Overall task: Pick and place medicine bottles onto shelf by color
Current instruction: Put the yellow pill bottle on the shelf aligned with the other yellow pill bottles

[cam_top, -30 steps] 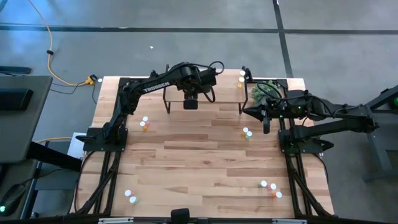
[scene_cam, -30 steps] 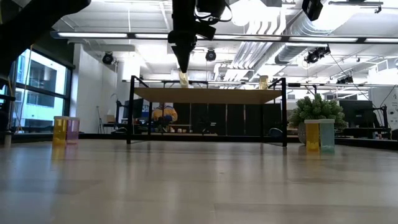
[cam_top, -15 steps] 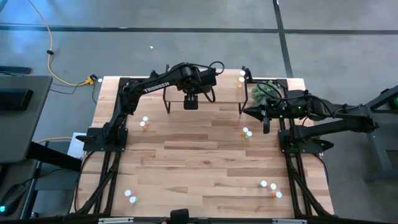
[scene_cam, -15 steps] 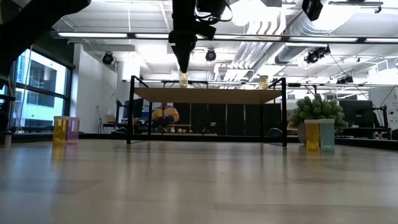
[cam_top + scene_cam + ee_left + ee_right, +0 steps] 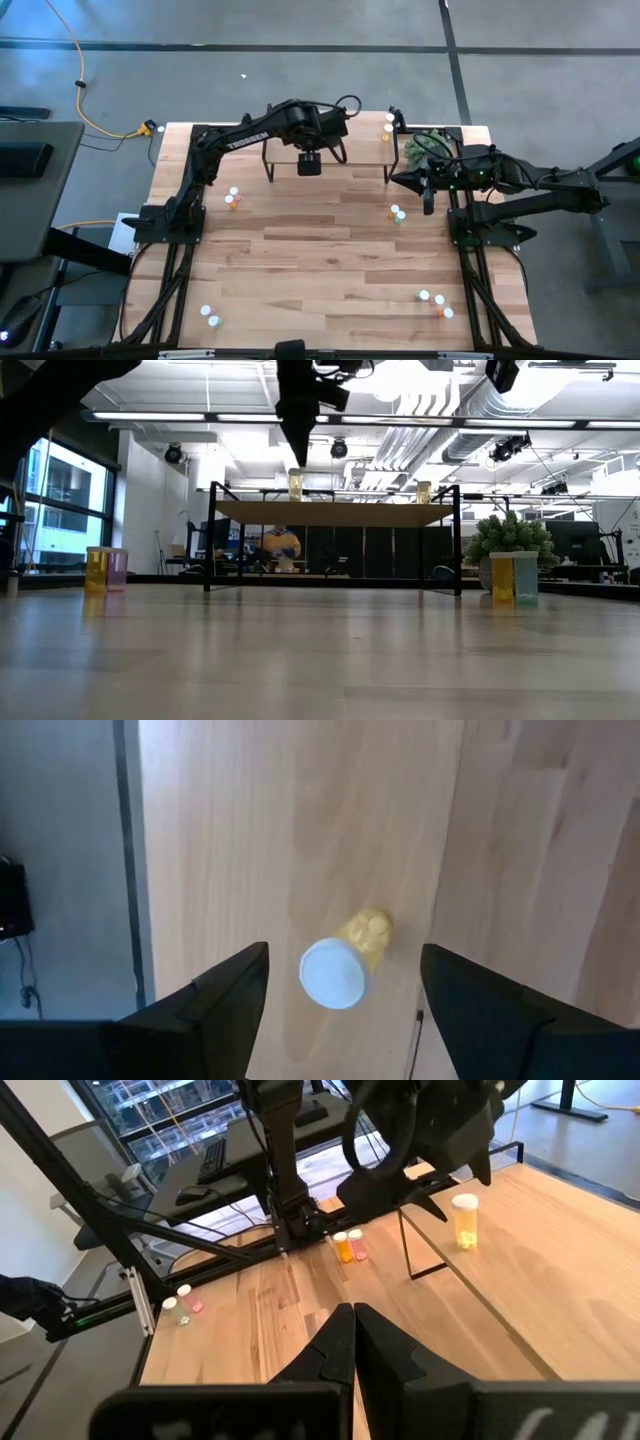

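A yellow medicine bottle with a white cap stands upright on the shelf, near its left end; it also shows in the low view. My left gripper hangs open above it, one finger on each side, touching nothing, with its tip clear above the cap in the low view. In the high view my left gripper hides the bottle. A second bottle stands at the shelf's far right corner. My right gripper is shut and empty, off the shelf's right end.
Bottles stand in small groups on the table: left of the shelf, right of centre, near right, near left. A green plant stands at the far right, beside my right arm.
My left gripper has gone straight up from the yellow bottle's cap and now hangs clear above it. The bottle stays upright on the shelf where it was.
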Robot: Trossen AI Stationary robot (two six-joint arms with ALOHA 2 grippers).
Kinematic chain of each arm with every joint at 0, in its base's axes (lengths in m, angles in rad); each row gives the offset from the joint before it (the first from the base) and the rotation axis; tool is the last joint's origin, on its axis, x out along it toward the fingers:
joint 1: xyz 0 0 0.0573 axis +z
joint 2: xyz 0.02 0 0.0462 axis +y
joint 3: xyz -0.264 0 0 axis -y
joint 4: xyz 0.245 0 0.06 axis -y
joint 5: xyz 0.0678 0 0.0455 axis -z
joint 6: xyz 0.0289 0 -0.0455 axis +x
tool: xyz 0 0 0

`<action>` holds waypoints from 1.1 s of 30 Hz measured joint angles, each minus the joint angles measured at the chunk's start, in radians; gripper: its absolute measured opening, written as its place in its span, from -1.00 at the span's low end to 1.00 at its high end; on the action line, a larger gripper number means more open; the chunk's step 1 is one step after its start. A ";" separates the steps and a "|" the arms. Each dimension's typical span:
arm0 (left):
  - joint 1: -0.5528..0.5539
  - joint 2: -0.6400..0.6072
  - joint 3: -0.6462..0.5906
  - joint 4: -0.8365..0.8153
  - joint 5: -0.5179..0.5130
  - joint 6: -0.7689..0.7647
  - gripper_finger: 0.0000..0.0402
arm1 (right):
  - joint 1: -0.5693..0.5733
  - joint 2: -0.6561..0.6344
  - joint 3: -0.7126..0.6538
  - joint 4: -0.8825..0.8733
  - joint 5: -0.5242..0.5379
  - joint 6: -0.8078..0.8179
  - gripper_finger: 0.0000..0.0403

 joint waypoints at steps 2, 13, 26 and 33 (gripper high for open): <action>-0.004 -0.011 0.001 0.005 0.004 -0.004 0.26 | 0.000 0.000 0.000 0.000 0.000 -0.002 -1.00; -0.028 -0.144 0.004 0.150 0.131 -0.178 0.26 | 0.000 0.000 0.000 0.004 0.000 -0.014 -1.00; -0.132 -0.680 -0.663 0.959 0.213 -0.425 0.26 | 0.000 0.003 0.000 0.077 0.000 -0.025 -1.00; -0.241 -1.020 -1.182 1.496 0.195 -0.505 0.26 | 0.000 0.136 0.000 0.285 0.011 -0.029 -1.00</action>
